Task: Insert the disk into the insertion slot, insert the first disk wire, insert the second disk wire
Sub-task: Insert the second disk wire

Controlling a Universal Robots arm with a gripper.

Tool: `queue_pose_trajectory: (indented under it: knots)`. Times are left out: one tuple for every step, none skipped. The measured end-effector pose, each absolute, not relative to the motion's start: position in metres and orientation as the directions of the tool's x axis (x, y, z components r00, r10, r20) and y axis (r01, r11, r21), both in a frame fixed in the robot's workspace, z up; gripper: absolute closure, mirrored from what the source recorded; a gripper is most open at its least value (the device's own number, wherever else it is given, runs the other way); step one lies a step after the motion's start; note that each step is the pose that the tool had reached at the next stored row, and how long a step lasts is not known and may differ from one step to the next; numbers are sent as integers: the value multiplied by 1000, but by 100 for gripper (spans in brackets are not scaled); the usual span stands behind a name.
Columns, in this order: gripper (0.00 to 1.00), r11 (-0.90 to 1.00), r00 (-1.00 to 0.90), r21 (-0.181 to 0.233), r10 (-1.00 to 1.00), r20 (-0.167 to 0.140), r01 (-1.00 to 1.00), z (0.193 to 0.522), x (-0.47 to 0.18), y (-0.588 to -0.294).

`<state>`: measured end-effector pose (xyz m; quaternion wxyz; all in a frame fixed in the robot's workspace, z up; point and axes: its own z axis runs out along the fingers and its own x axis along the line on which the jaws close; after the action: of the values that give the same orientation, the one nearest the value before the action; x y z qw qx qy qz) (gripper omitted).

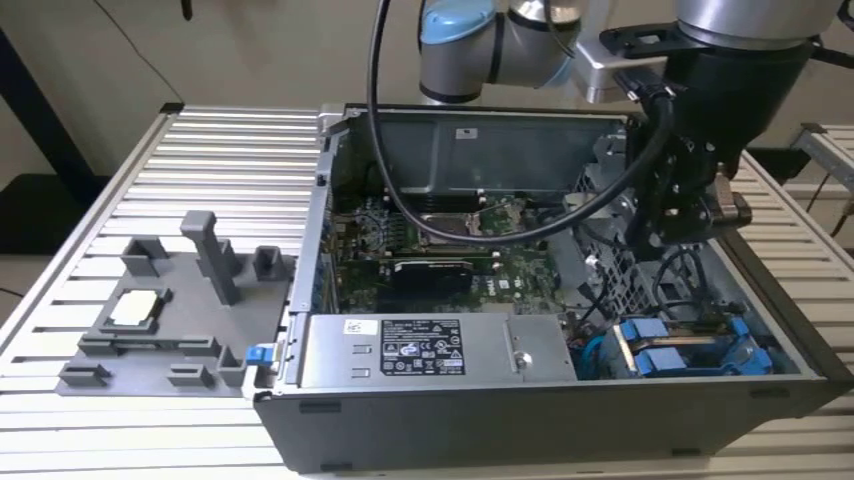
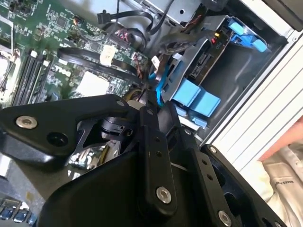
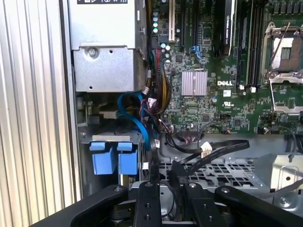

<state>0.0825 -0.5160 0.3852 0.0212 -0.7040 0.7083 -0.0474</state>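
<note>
At the exterior view's left, a grey fixture tray (image 1: 180, 300) on the slatted table (image 1: 227, 170) carries a small pale-topped block (image 1: 138, 308). In the middle, the open computer case (image 1: 400, 425) holds the green motherboard (image 1: 400, 240), with the grey power-supply box (image 1: 400, 350) in front of it. Toward the exterior view's right, the disk (image 1: 687, 350) sits in the insertion slot (image 2: 241, 75) at the case's front corner, a blue cable (image 3: 137, 118) just beside it. The gripper (image 1: 674, 225) hangs over the perforated cage (image 3: 213, 170) among black cables (image 3: 222, 146); it is partly open.
</note>
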Motion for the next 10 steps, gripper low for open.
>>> queue_pose_trajectory:
  knots:
    - [73,4,-8,-99,-999,37,-995,385,82,-516]
    - [73,4,-8,-100,-999,37,-995,385,81,-516]
    - [73,4,-8,-100,-999,37,-995,385,80,-515]
    - [73,4,-8,-101,-999,37,-995,384,79,-515]
    - [73,4,-8,-102,-999,37,-995,384,79,-514]
    - [73,4,-8,-103,-999,37,-995,383,78,-513]
    - [73,4,-8,-104,-999,37,-995,383,78,-512]
    - [73,4,-8,-105,-999,37,-995,383,78,-511]
    - [73,3,-6,-105,-999,37,-994,382,78,-510]
    - [73,0,-4,-107,-999,37,-994,382,78,-509]
